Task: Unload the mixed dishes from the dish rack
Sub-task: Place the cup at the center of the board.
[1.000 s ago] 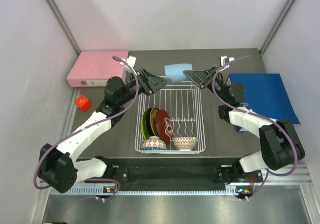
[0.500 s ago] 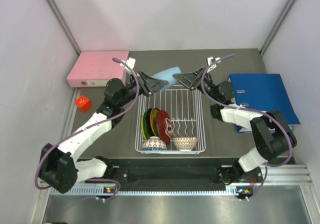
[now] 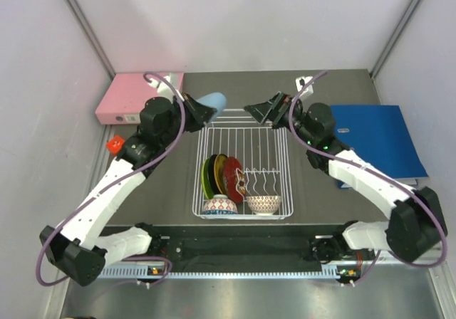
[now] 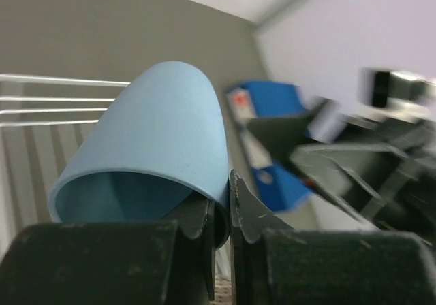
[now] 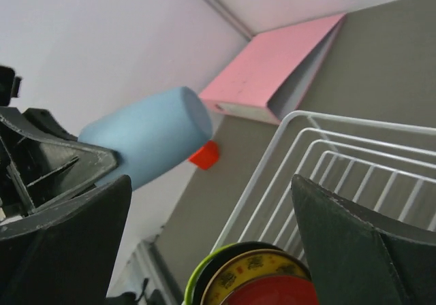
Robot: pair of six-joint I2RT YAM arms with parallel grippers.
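My left gripper (image 3: 200, 110) is shut on the rim of the pale blue cup (image 3: 213, 103), which it holds in the air above the back left corner of the white wire dish rack (image 3: 282, 164). In the left wrist view the cup (image 4: 160, 131) lies on its side with one finger inside the rim and one outside, at my left gripper (image 4: 228, 203). My right gripper (image 3: 261, 110) hangs open just right of the cup, apart from it. Seen from the right wrist, my right gripper (image 5: 211, 182) holds nothing. Green, yellow and dark red plates (image 3: 222, 176) stand in the rack. A blue bowl (image 3: 219, 206) and a beige bowl (image 3: 263, 204) sit at its front.
A pink binder (image 3: 137, 96) lies at the back left and a blue binder (image 3: 375, 138) at the right. A small red cube (image 3: 117, 146) sits on the table left of the rack. White walls close in the left, right and back.
The cup has moved left from between the two grippers. My left gripper closed on its rim and carried it off. My right gripper opened wide and came off it.
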